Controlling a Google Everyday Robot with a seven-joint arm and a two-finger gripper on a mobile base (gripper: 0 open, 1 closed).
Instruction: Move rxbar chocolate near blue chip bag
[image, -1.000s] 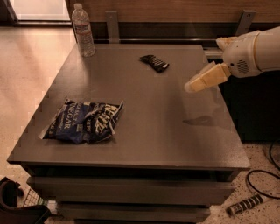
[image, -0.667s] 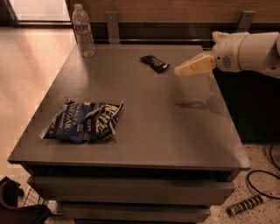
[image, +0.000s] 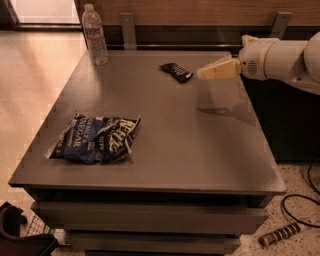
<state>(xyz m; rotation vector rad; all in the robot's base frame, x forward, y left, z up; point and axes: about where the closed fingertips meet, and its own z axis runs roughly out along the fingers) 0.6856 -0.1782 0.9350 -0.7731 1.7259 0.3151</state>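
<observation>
My gripper (image: 203, 74) hangs over the far right part of the table (image: 200, 155), its tip pointing left toward the rxbar chocolate (image: 176, 72) and just beside it. From my seat I cannot tell whether it is open or closed. It carries nothing that I can see, and there is a gap between it and the bar, so no contact. As I judge it, the task is barely begun. The bar lies flat near the table's back edge, well apart from the blue chip bag (image: 95, 139), which sits crumpled near the front left. The pick is not yet made; what is left is to come down on the bar, take it, carry it across the table toward the front left and set it near the bag. The water bottle (image: 95, 35) at the back left corner stands clear of that path
</observation>
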